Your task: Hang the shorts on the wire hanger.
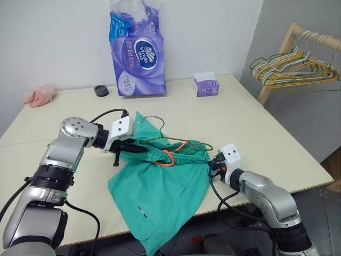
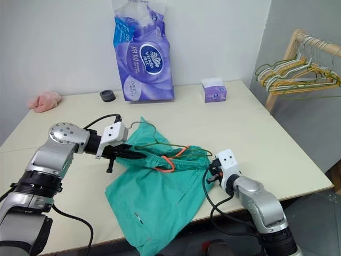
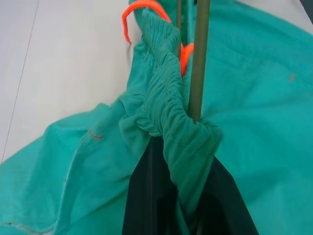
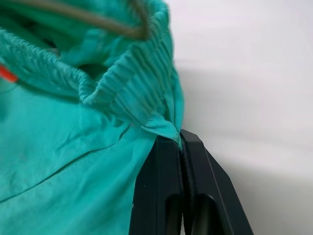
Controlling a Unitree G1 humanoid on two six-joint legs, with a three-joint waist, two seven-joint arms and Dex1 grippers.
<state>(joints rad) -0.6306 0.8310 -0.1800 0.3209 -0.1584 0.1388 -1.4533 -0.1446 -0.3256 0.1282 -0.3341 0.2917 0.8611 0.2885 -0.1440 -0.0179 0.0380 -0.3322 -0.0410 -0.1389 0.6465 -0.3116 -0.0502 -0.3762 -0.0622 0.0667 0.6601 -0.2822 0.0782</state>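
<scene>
You can read the Vinda brand logo on the purple tissue pack [image 1: 137, 50] standing on the table. Its smaller print stays illegible to you.

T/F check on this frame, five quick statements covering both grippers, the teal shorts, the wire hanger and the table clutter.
1. The left gripper is shut on the waistband of the teal-green fabric shorts. True.
2. The right gripper is wide open. False: it is shut on the waistband's other end.
3. The thin olive wire hanger hangs on the wooden rack. False: it lies at the shorts' waistband.
4. The pink cloth lump sits at a far table corner. True.
5. The purple tissue pack lies flat. False: it stands upright.
</scene>
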